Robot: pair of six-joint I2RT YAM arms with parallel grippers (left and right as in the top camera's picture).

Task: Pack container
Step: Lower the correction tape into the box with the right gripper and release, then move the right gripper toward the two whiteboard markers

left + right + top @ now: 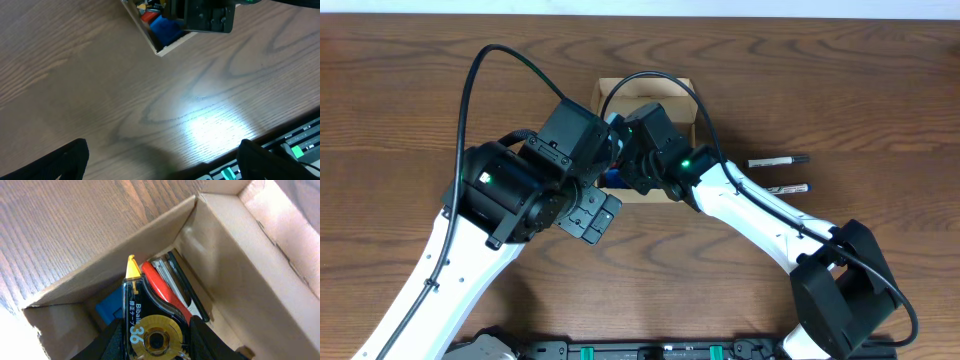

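The container (672, 98) is a tan cardboard box, open at the top, standing at the table's middle back. It also shows in the left wrist view (159, 47) and the right wrist view (240, 255). My right gripper (155, 335) is shut on a black correction tape dispenser (150, 330) with a yellow tip, held just inside the box. In the box lie a red pen (162, 292), a black pen (187, 287) and a blue item (110, 307). My left gripper (162, 150) is open and empty above bare table in front of the box.
Two pens lie on the table right of the box, one black-capped (780, 160) and one blue-capped (788, 188). Both arms crowd over the box's front half (620, 170). A black base rail (295, 145) runs along the table's front edge.
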